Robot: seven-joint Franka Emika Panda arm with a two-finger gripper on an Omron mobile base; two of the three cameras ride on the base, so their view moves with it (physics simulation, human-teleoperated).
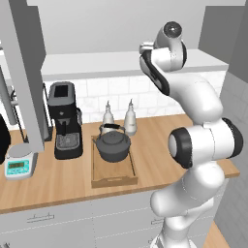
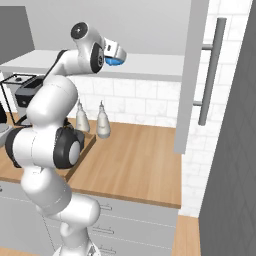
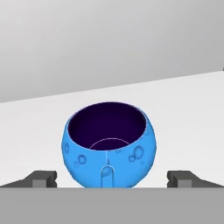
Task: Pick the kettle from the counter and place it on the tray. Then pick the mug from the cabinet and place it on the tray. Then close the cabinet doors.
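Right between the wide-open jaws sits the mug [image 3: 109, 144], upright on the cabinet shelf [image 3: 183, 109], handle facing the camera. Looks small, light, rigid and glazed, probably slippery, so I'd squeeze across the round body.

This is a rendered home kitchen. A long wooden countertop [image 1: 58, 184] runs over pale grey drawers [image 1: 48, 223], backed by white wall tiles [image 1: 97, 92]. On it stand a black coffee machine [image 1: 64, 120], a kitchen scale [image 1: 19, 164], two bottles [image 1: 118, 117] and a dark kettle [image 1: 113, 144] on a wooden tray [image 1: 114, 177]. A grey wall cupboard's door [image 2: 192, 75] hangs open above.
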